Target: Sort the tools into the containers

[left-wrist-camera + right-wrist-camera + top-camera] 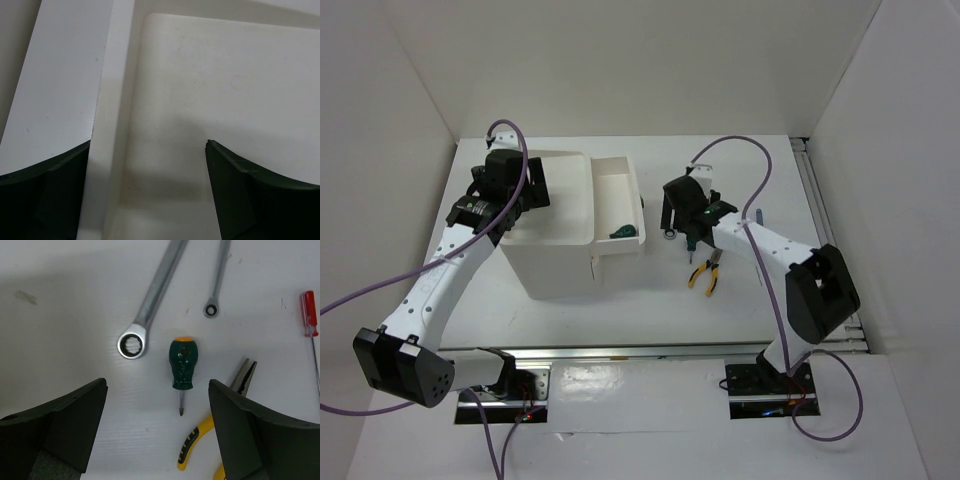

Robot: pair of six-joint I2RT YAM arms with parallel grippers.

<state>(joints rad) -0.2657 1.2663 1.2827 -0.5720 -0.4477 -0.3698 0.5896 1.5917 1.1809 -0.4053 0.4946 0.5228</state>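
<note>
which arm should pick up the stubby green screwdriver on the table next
Right. Its open fingers hang straight over the stubby green-handled screwdriver lying on the white table; the left arm's fingers are over the white plastic box, away from the tools.

The green screwdriver (181,365) is flanked by a wrench (154,295) and pliers (243,380), narrow gaps being left on both sides; open table (60,315) is seen beyond the wrench.

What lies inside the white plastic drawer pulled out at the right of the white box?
One green-handled screwdriver lies at the near end of the white plastic drawer; the rest of its floor looks bare. Anything under the box top is hidden.
</note>
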